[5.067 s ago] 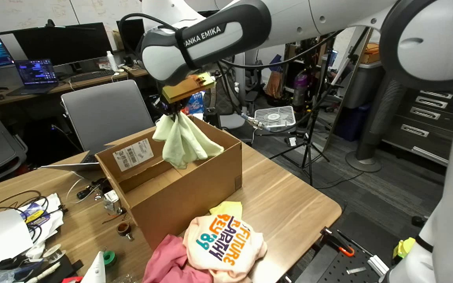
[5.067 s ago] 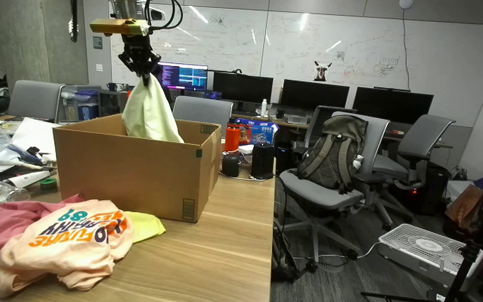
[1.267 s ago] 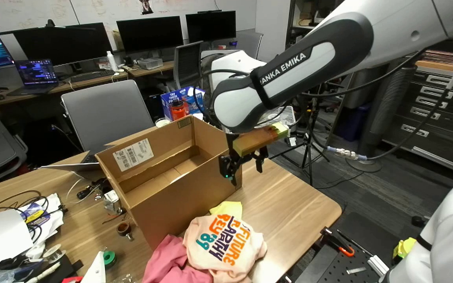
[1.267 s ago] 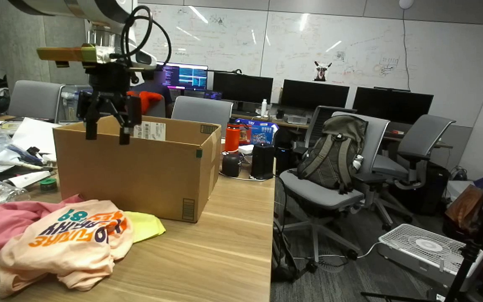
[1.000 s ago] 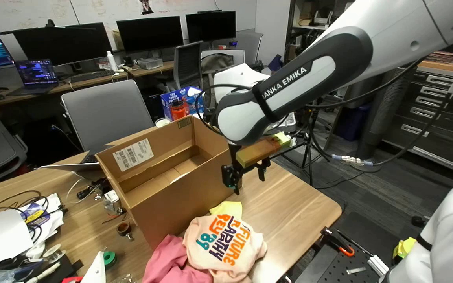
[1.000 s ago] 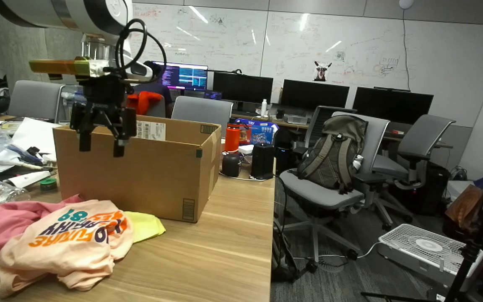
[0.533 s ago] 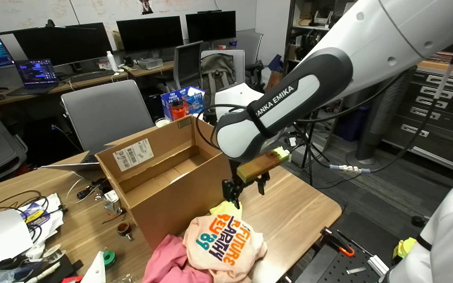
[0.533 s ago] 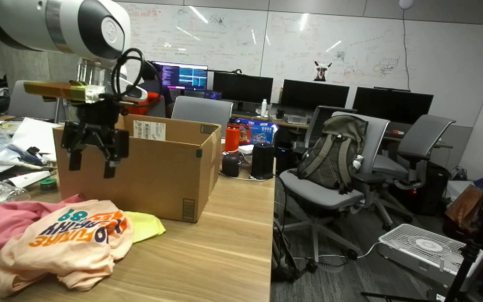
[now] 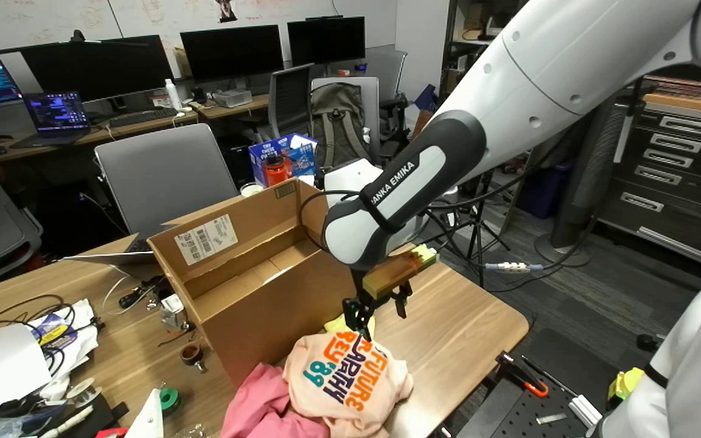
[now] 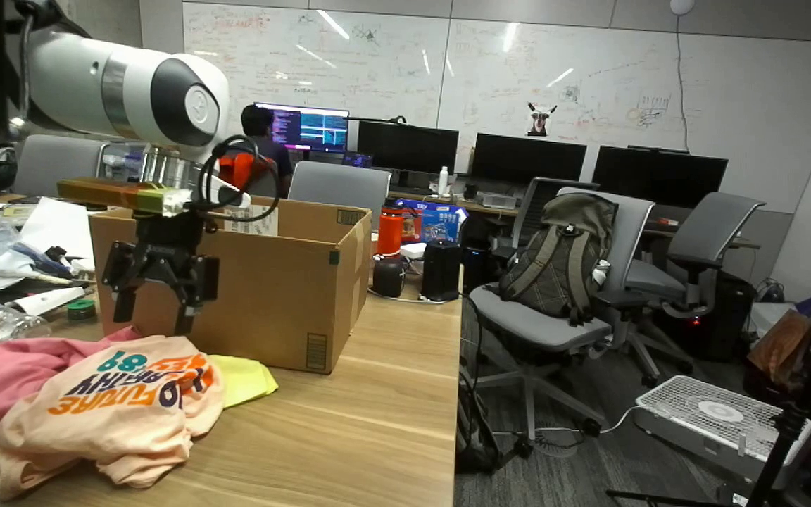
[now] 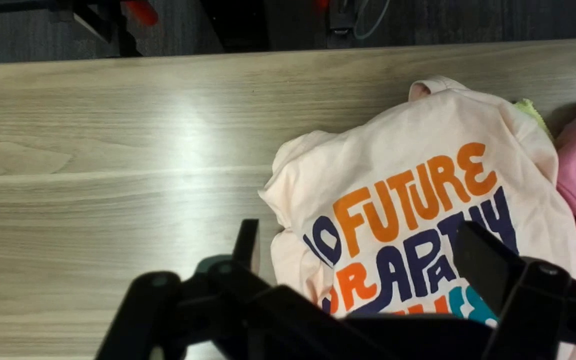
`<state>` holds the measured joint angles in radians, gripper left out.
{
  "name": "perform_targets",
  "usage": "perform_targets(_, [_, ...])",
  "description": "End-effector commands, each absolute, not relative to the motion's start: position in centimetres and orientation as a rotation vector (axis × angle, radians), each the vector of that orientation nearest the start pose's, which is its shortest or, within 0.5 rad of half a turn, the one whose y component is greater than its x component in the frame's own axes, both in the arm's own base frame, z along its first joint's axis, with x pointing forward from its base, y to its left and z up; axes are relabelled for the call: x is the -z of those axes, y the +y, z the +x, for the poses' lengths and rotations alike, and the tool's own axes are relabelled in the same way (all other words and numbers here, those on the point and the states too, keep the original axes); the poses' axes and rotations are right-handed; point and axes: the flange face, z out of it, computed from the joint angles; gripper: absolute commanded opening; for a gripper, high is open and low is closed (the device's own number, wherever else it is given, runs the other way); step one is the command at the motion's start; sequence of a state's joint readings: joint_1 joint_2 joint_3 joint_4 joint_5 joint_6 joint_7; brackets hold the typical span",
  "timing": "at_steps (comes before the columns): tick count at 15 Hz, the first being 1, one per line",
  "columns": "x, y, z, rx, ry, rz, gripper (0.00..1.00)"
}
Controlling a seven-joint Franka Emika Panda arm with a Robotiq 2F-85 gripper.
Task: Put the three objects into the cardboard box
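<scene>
Since a moment ago the gripper [image 10: 154,322] has come down outside the cardboard box [image 10: 272,303], and we see its jaws spread wide above the peach shirt [image 9: 347,383]; whether they touch it, we cannot tell. The shirt lies on the worktop [image 11: 93,150] near the edge that tops the wrist view, partly over a yellow cloth [image 10: 243,380] and against a pink garment [image 9: 265,404], with the box farther in from that edge.
</scene>
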<state>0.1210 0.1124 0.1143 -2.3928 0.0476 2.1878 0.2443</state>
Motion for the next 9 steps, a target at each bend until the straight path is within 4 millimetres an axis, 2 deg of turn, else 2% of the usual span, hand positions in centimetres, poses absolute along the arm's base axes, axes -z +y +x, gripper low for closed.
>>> perform_targets(1, [-24.74,12.18,46.74,-0.519,0.013,-3.074,1.00])
perform_targets(5, [-24.80,13.00,47.34,-0.486,0.012,-3.019,1.00])
perform_targets(9, [-24.50,12.97,46.96,-0.479,0.038,-2.993,1.00])
